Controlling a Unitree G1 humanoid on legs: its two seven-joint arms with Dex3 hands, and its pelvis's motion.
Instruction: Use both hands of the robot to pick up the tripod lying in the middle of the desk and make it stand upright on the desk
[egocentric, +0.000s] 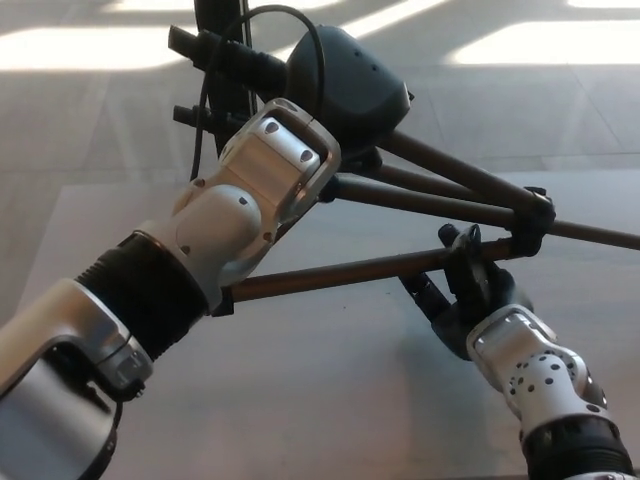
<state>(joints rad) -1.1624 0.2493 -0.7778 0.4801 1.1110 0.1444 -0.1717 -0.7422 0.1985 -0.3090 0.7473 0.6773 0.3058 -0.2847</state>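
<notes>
Gripping one tripod (440, 200): left hand (345, 95) clamped near head, right hand (470, 290) clamped on leg (three legs visible). Grey desk (330, 390), sunlit floor (90, 130) beyond.

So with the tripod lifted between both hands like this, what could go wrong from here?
The tripod is in the air and tilted, not yet standing. The right hand grips only one thin leg, so the leg could twist or slip. The left hand at the head end is mostly hidden by its own wrist, so its grip cannot be checked. The legs point sideways; setting down now would likely tip it onto the desk.
</notes>
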